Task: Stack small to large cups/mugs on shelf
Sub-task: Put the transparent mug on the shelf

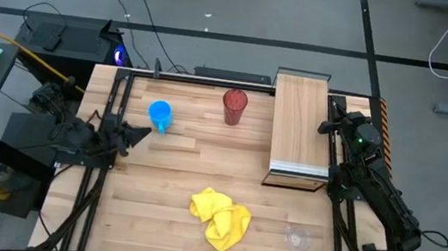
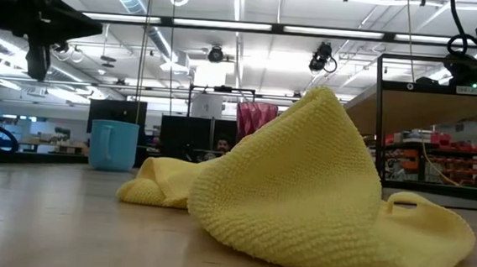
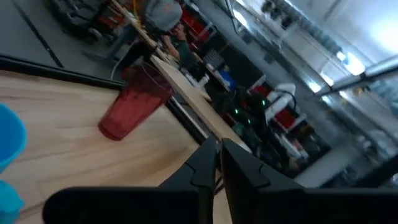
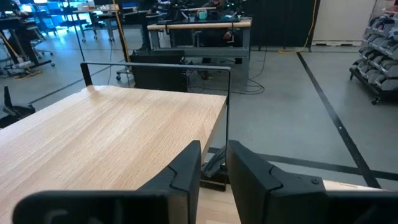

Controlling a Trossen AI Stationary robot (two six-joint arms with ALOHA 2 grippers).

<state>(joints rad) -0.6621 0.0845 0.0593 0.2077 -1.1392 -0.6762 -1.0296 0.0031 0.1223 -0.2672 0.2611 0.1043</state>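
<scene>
The blue mug (image 1: 160, 115) (image 2: 113, 145) stands upright on the table at the far left. The dark red tumbler (image 1: 234, 106) (image 3: 134, 102) stands at the far middle. The small clear cup (image 1: 298, 238) sits near the front right. The light-wood shelf (image 1: 300, 127) (image 4: 118, 137) runs along the right side with nothing on it. My left gripper (image 1: 143, 132) (image 3: 219, 158) hovers shut at the table's left edge, near the mug and pointing level toward the tumbler. My right gripper (image 1: 325, 126) (image 4: 213, 162) hovers at the shelf's right edge, open by a narrow gap with nothing in it.
A crumpled yellow cloth (image 1: 219, 218) (image 2: 302, 188) lies at the front middle of the table and blocks much of the low view. Bare wood lies between the cloth, the cups and the shelf. Black frame rails (image 1: 112, 119) border the table's sides.
</scene>
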